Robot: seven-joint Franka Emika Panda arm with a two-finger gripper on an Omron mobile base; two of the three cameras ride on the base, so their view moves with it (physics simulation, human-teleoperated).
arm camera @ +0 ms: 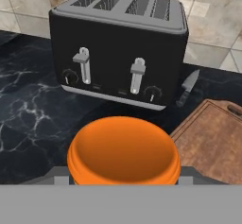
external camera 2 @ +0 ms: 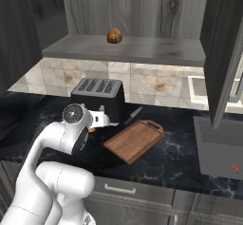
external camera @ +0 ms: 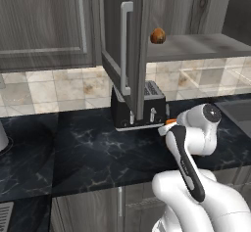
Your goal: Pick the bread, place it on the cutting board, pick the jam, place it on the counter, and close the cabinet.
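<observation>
The hand [arm camera: 124, 183] grips the jam [arm camera: 124, 152] above the tabletop [arm camera: 42, 109] — released carelessly, it could strike the toaster [arm camera: 118, 53] at twelve o'clock and tip.

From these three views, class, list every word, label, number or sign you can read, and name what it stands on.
None can be read.
Toaster: small marks by its knobs, too blurred to read.
Jam: no label on its visible top.
Grey appliance: red spot, no legible text.

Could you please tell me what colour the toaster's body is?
The toaster has a black body with a silver-grey top and levers, clearest in the hand view.
</observation>
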